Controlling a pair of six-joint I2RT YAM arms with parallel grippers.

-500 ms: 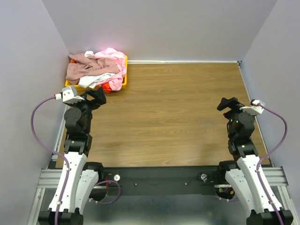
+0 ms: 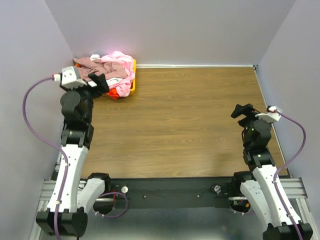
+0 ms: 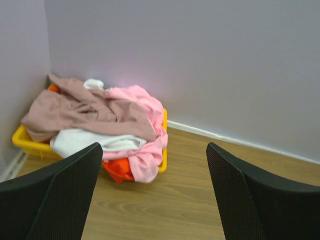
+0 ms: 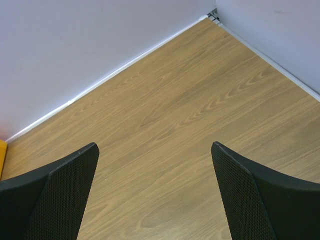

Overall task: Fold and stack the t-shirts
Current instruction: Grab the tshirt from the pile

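Top external view showed the t-shirts heaped in a shallow yellow plastic bin in the far left corner of the brown wood-grain table, pressed against the pale lavender walls.

From the left wrist camera the heap read in layers. A dusty mauve-pink tee was crumpled across the top and left. A light pink tee was bunched on the right and spilled over the bin's near right rim. A white tee was folded under the mauve one, and a red-orange tee poked out low at the front, touching the wood. None was folded or laid out on the table.

The left gripper hung at the bin's near left side, its black mesh-faced fingers spread wide and holding nothing. Seen from above, the wrist covered the bin's near left corner. In the wrist view the left fingertip overlapped the pile's front edge, and bare wood lay between the right fingertip and the pile.

The right gripper sat over the table near its right edge, well apart from the bin. Its fingers were likewise spread apart and empty above bare boards.

A white strip ran along the table's far edge at the foot of the wall. A purple cable looped outward beside the left arm past the table's left edge.
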